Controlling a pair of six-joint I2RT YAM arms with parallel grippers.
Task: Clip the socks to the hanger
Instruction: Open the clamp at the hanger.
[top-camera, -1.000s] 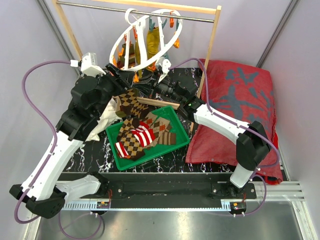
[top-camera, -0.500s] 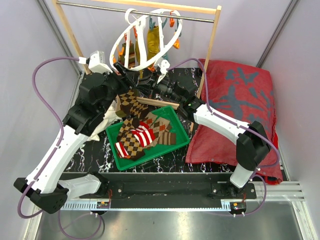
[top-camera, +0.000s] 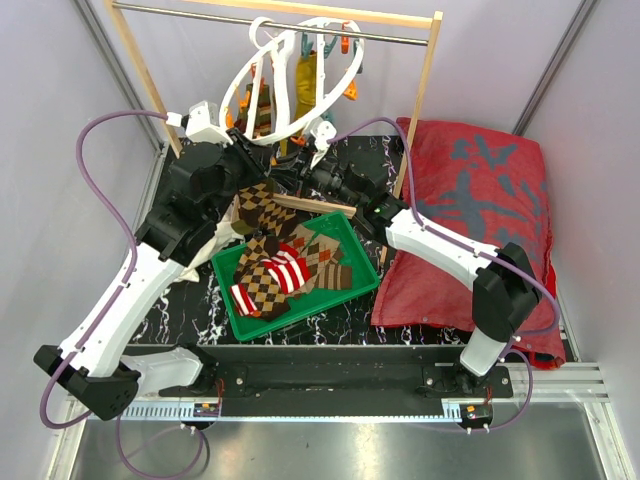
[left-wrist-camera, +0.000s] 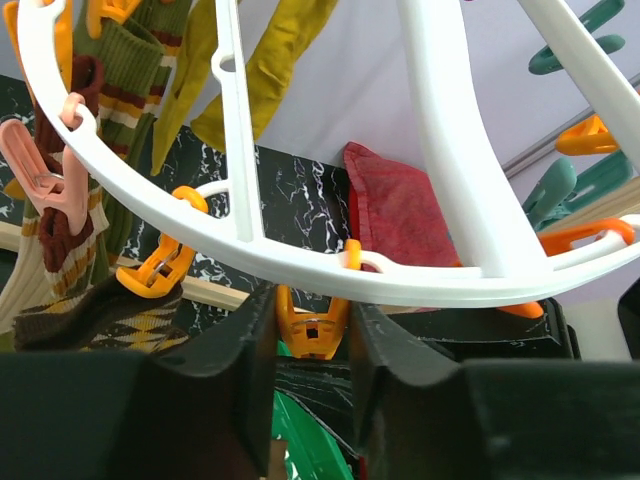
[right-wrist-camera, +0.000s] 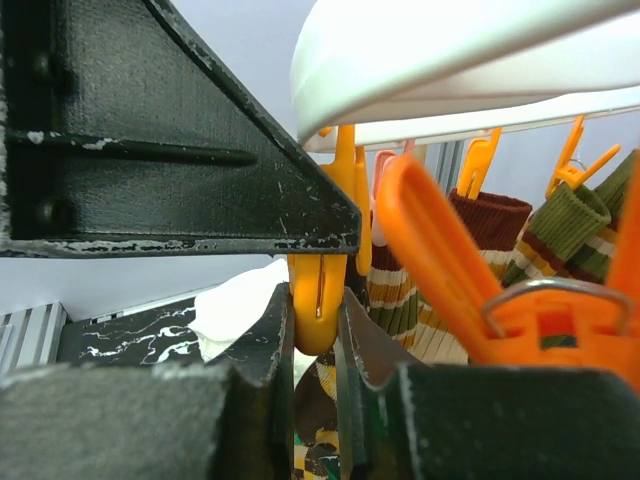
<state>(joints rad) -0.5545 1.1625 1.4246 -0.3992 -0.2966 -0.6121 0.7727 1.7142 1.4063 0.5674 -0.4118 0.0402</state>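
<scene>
Two sets of jaws are clamped: my left gripper (left-wrist-camera: 312, 312) pinches an orange clip (left-wrist-camera: 310, 328), and my right gripper (right-wrist-camera: 316, 322) squeezes the same orange clip (right-wrist-camera: 318, 288). Just above both hangs the tilted hanger (left-wrist-camera: 300, 266); loose socks (top-camera: 285, 270) lie well below. Any sideways pull, I judge, could swing the hanger and slip a clip free.

The hanger (left-wrist-camera: 450, 170) is made of smooth, shiny white plastic. The orange clip (right-wrist-camera: 318, 285) is shiny plastic too. The socks (left-wrist-camera: 125, 70) are made of soft, ribbed cloth. The right claw (right-wrist-camera: 315, 335) is covered in dull, scratched black.
</scene>
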